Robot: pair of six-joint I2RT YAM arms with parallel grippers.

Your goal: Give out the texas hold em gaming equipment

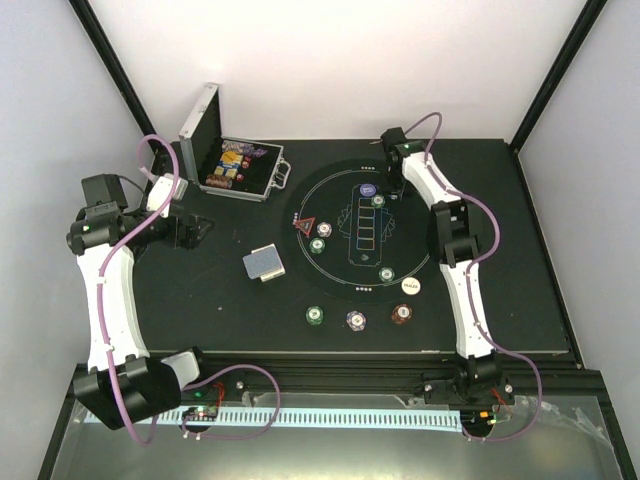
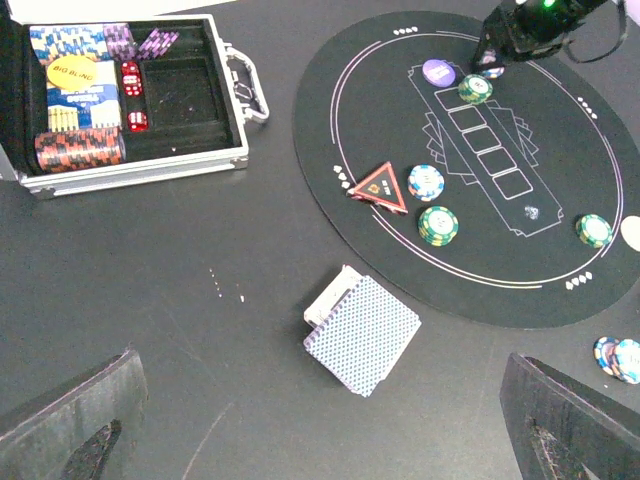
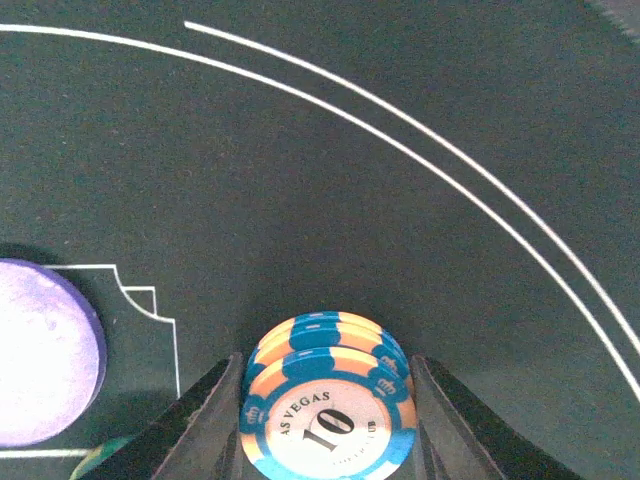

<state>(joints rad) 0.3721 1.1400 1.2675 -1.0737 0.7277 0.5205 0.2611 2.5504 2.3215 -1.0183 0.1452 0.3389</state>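
My right gripper is shut on a small stack of blue-orange poker chips marked 10, at the far side of the round mat, beside the purple button. My left gripper hangs wide open over the left of the table, the blue-backed card deck lying apart from it, just ahead of its fingers. On the mat lie a red triangular marker, a blue-white chip stack and green chip stacks. The white button sits at the mat's near right rim.
The silver case stands open at the far left with chips and red dice inside. Three chip stacks, green, blue-white and dark red, sit in a row near the table's front edge.
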